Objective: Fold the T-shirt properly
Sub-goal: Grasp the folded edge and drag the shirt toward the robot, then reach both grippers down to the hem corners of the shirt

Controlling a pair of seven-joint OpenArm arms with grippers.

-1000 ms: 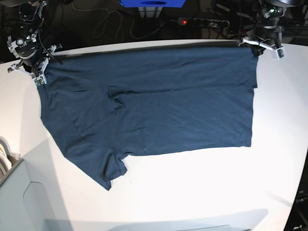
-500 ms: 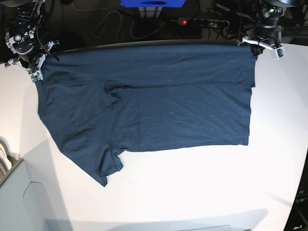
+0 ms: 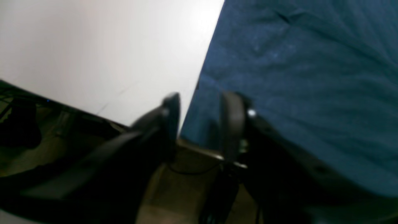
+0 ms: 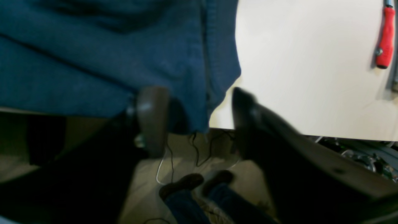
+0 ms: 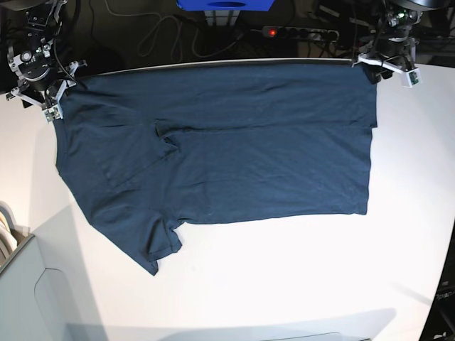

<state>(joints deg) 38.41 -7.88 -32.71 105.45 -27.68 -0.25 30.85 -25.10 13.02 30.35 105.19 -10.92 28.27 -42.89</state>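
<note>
The dark navy T-shirt (image 5: 227, 149) lies flat on the white table (image 5: 298, 277), folded lengthwise, with one sleeve pointing to the front left. Its far edge reaches the table's back edge. My left gripper (image 5: 384, 69) is at the shirt's far right corner. In the left wrist view my left gripper (image 3: 200, 121) is open, and the shirt's (image 3: 295, 77) corner edge lies between the jaws. My right gripper (image 5: 48, 105) is at the far left corner. In the right wrist view my right gripper (image 4: 199, 118) is open wide around the hanging shirt (image 4: 93, 56) corner.
A red-handled screwdriver (image 4: 384, 37) lies on the table past the shirt's left corner. A power strip (image 5: 298, 32) and cables lie behind the table. A grey bin (image 5: 28, 298) stands at the front left. A person's shoes (image 4: 192, 183) show below the table edge.
The shirt slid toward the table's back edge and its front sleeve moved back with it. The right arm drew back with the left corner. The left arm barely moved.
</note>
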